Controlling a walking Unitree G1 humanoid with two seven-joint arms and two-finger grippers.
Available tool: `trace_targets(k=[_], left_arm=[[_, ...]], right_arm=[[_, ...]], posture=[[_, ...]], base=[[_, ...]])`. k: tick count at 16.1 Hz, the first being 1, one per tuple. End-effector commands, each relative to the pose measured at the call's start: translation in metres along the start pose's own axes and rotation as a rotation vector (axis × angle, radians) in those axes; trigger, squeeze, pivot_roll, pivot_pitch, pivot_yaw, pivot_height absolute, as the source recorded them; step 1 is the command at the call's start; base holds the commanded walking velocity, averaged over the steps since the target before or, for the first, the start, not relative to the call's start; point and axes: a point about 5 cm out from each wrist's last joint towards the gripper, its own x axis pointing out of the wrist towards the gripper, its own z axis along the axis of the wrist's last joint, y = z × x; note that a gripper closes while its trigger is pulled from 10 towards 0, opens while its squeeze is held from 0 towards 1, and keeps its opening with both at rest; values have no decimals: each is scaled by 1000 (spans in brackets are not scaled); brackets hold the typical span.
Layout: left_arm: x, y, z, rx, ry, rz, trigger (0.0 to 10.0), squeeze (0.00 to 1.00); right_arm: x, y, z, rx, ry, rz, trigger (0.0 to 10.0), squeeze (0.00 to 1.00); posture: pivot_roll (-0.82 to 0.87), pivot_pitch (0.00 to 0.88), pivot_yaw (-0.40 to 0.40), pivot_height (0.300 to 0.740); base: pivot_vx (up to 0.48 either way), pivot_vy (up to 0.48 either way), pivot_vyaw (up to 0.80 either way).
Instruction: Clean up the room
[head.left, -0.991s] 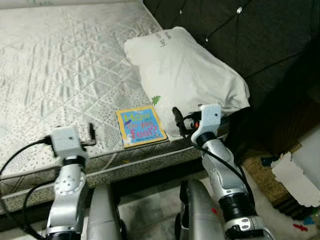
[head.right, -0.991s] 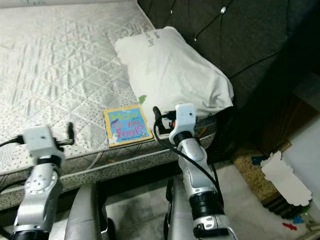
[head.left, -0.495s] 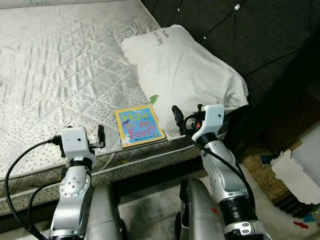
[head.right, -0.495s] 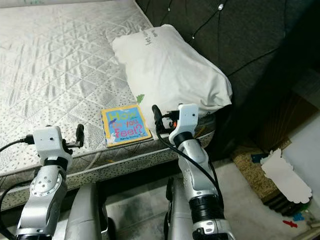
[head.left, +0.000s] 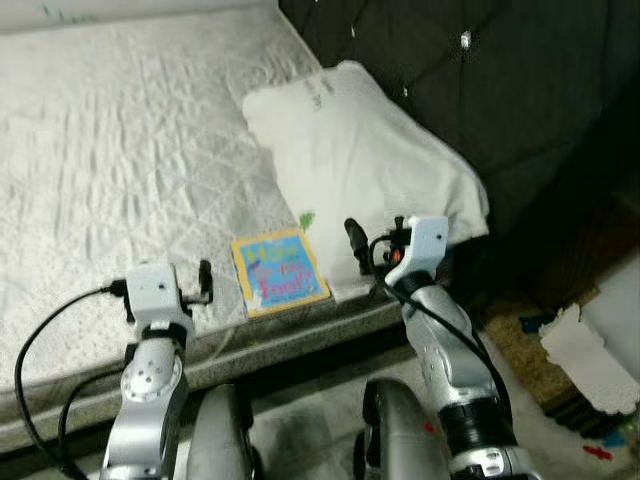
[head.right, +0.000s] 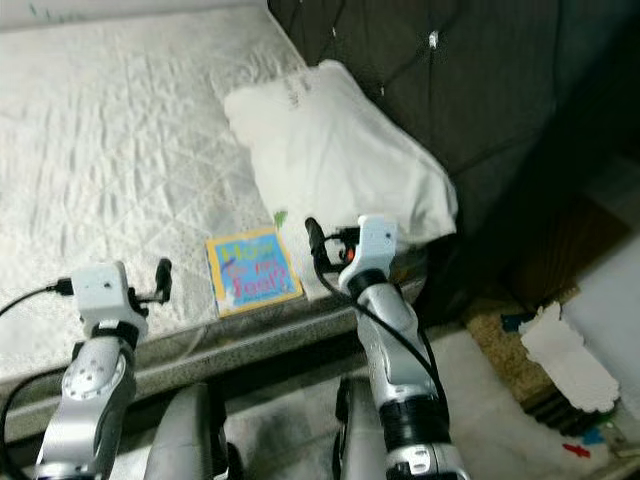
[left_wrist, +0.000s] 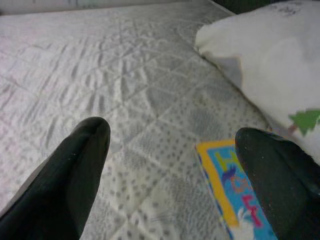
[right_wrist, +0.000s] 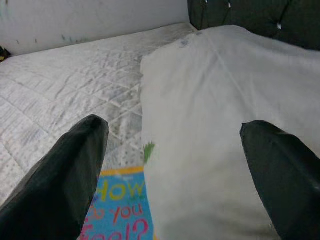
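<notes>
Bare quilted mattress (head.left: 120, 150) with open room across its whole left and far side; its near edge runs just in front of both arms, and a dark tufted headboard (head.left: 480, 90) closes the right side. A white pillow (head.left: 370, 165) lies against the headboard, its near end reaching the mattress edge. The picture book (head.left: 278, 272), yellow-bordered with a blue cover, lies flat at the mattress edge, its right side just beside the pillow. The left gripper (left_wrist: 170, 150) hovers well above the mattress to the left of the book, fingers (left_wrist: 80, 165) spread wide and holding nothing; the book's corner shows near the right finger. The right gripper (right_wrist: 170, 150) is poised over the pillow's near end, to the right of the book, fingers (right_wrist: 75, 165) likewise wide apart and empty. Compared with half a second ago, the left gripper sits a little nearer the book and the whole scene is shifted slightly by camera motion; the book and pillow lie as before.
</notes>
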Motion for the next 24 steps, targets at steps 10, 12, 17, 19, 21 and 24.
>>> trace_targets(k=[10, 12, 17, 19, 21, 24], left_arm=[[5, -9, 3, 21, -14, -26, 10000, 0], [5, -8, 3, 25, -26, -12, 10000, 0], [6, -15, 6, -10, -51, -74, 10000, 0], [8, -17, 7, -23, -56, -88, 10000, 0], [9, -19, 8, -25, -61, -95, 10000, 0], [7, -20, 9, -41, -79, -104, 10000, 0]], right_arm=[[3, -1, 5, -4, -16, -2, 10000, 0], [2, -4, 1, -11, -3, -12, 10000, 0], [4, -2, -2, -21, 7, -21, 10000, 0], [4, -4, -4, -32, 21, -33, 10000, 0], [4, -5, -5, -36, 25, -44, 10000, 0], [2, -8, -6, -37, 23, -65, 10000, 0]], posture=[[-20, 65, -4, 740], [-20, 61, -9, 740], [-19, 52, -10, 740], [-20, 53, -11, 740], [-22, 52, -11, 740], [-23, 51, -9, 740]], base=[[0, 0, 0], [0, 0, 0], [0, 0, 0], [0, 0, 0], [0, 0, 0], [0, 0, 0]])
